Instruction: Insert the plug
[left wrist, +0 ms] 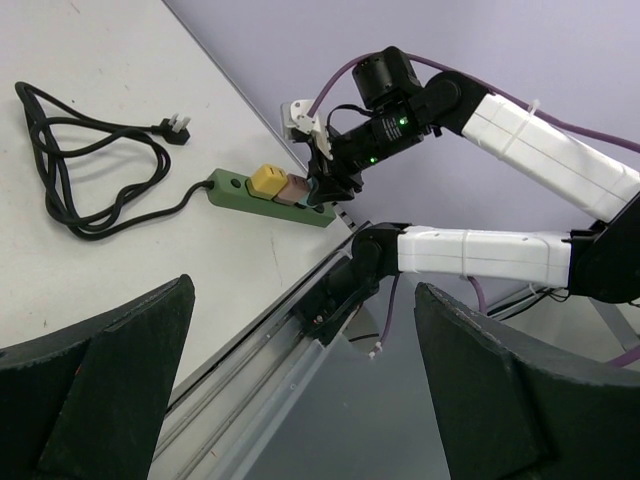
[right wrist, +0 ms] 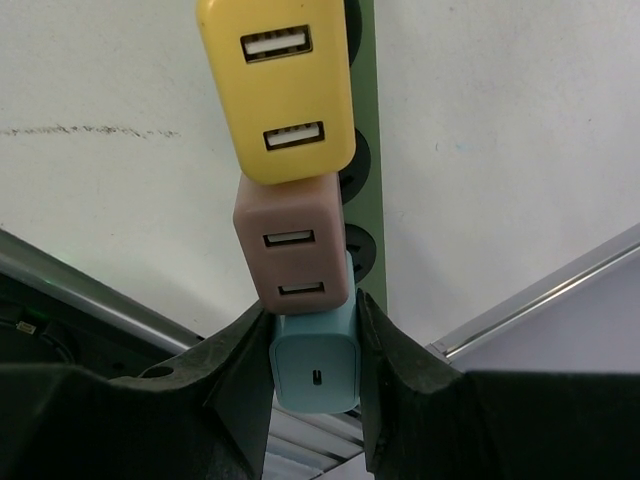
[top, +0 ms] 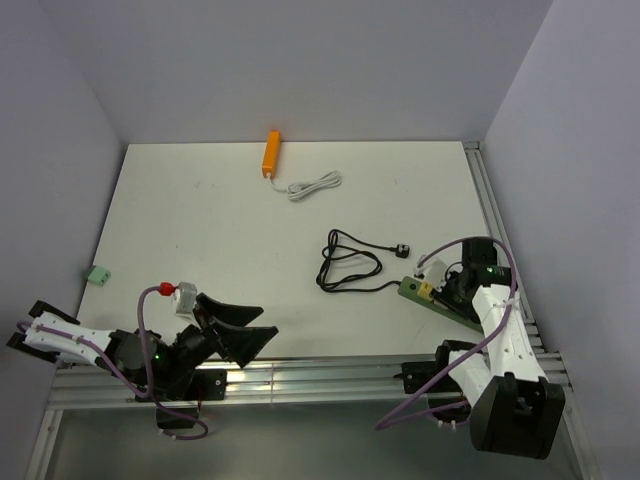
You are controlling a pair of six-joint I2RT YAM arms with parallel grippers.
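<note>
- We find the white bench [top: 200,230] carrying all the items, with both arms at its near edge.
- The right arm [top: 505,340] reaches down to the bench's right side. The left arm [top: 70,345] is raised at the near left corner.
- The left gripper [top: 266,322] has its fingers spread wide and nothing between them.
- A black cord [top: 345,265] lies in loose loops mid-bench and runs to the green power strip [left wrist: 230,190].
- The right gripper [right wrist: 310,330] sits over the strip's end, its fingers [right wrist: 230,390] pressed against both sides of the light-blue plug [right wrist: 315,365].
- On the strip we note a yellow adapter [right wrist: 285,90], then a pink adapter [right wrist: 290,245], with the light-blue plug touching the pink one, in line. We cannot tell whether its pins are fully seated.
- An orange block [top: 271,153] and a coiled white cable [top: 315,185] lie at the far edge.
- A small green block [top: 97,273] sits at the left edge.
</note>
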